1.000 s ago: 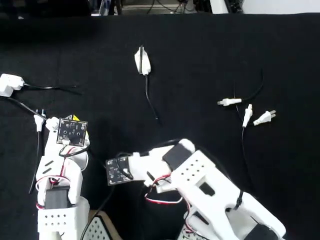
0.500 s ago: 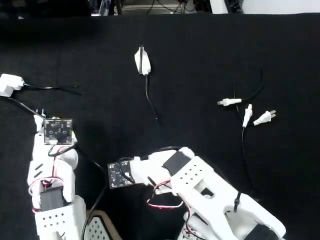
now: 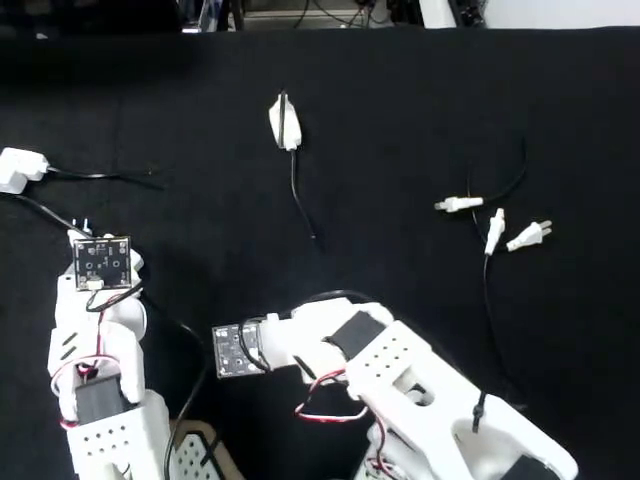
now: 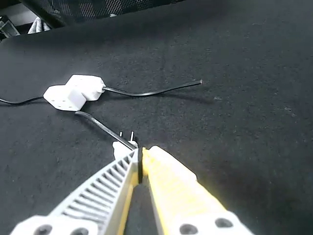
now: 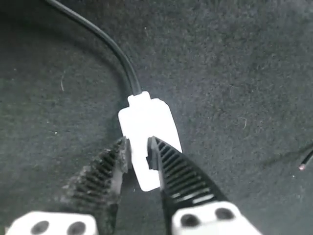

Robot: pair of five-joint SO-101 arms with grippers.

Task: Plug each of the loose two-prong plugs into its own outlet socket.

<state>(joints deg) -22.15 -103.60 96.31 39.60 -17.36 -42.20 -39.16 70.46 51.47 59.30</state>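
My left gripper (image 4: pixel 139 155) is shut, and a thin black cord (image 4: pixel 102 128) runs into the narrow slit between its fingertips. A white two-prong plug (image 4: pixel 120 146) lies just past the tips with its prongs pointing away; the same plug (image 3: pixel 79 237) lies at the table's left. Beyond it sits a white outlet socket (image 4: pixel 73 90) (image 3: pixel 18 168). My right gripper (image 5: pixel 138 147) is shut on a white socket-like block (image 5: pixel 145 122) with a black cord. In the high view that arm (image 3: pixel 330 345) hides it. Three loose plugs (image 3: pixel 495 228) lie at the right. Another socket (image 3: pixel 285 122) lies at the back centre.
Everything rests on a black cloth (image 3: pixel 400 110). A black cord (image 3: pixel 303 205) trails from the centre socket towards the middle. Looped cords (image 3: pixel 500 180) surround the right-hand plugs, and one cord (image 3: pixel 487 300) runs towards the front.
My left arm has swung to the left, so its wrist now sits right in front of the left plug. The right arm has shifted slightly towards the front. The plugs and sockets have stayed put.
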